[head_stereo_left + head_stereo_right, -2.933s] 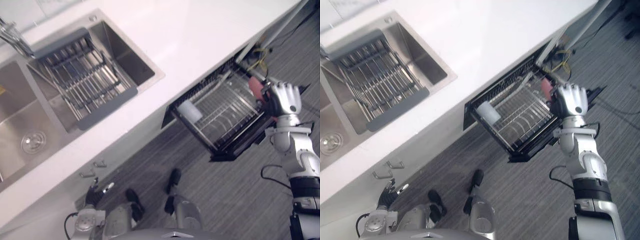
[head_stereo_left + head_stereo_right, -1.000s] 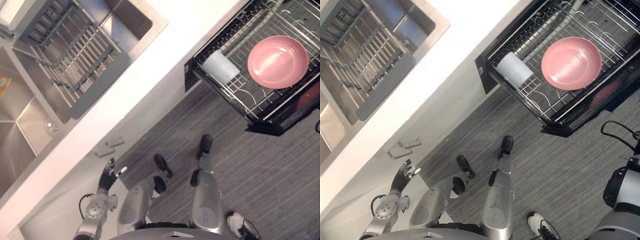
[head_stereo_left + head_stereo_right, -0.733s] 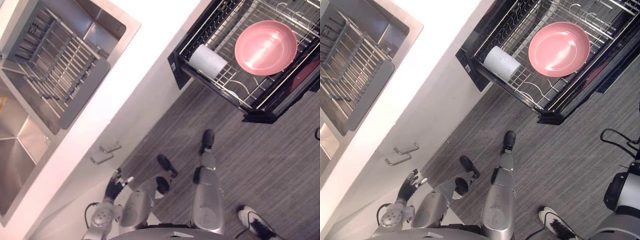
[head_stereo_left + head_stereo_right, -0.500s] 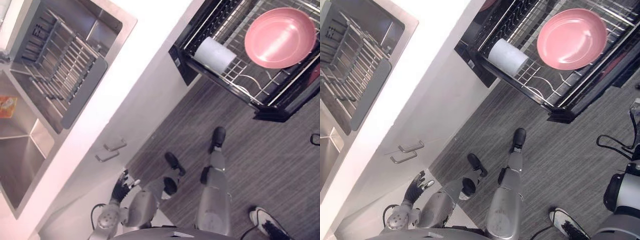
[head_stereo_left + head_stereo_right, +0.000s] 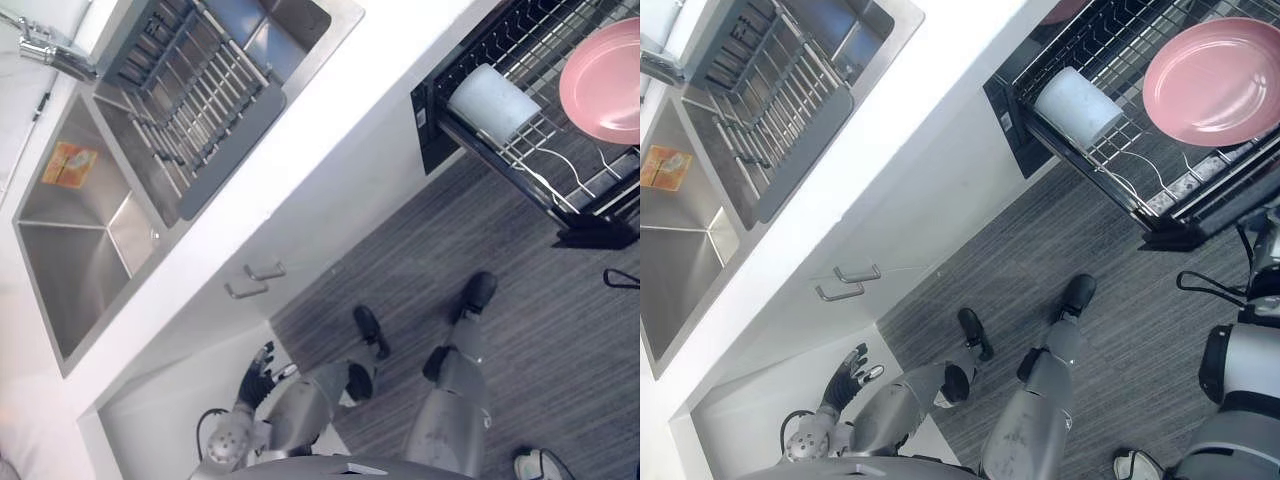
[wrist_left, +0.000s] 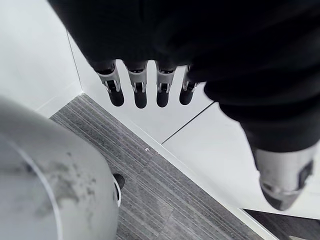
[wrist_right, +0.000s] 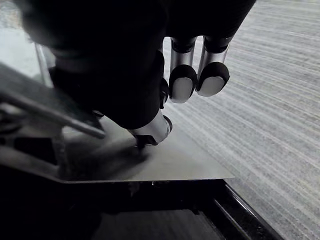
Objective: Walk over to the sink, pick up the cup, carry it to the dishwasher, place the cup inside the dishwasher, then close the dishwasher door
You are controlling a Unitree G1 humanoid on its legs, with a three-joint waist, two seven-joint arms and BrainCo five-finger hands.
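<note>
Grey floor (image 5: 400, 270) by the white bench (image 5: 330, 100): spotted the cup (image 5: 493, 103) lying sideways in the pulled-out dishwasher rack (image 5: 540, 175) beside a pink plate (image 5: 605, 85). Found left hand (image 6: 140, 92) hanging loose and empty, right hand (image 7: 182, 82) closed and empty

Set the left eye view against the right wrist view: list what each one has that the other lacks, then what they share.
Left eye view: the sink with its drying rack, the white cup lying beside the pink dish in the pulled-out dishwasher rack, and the left hand. Right wrist view: the right hand, empty, over a shiny flat panel. Both: the grey striped floor.
</note>
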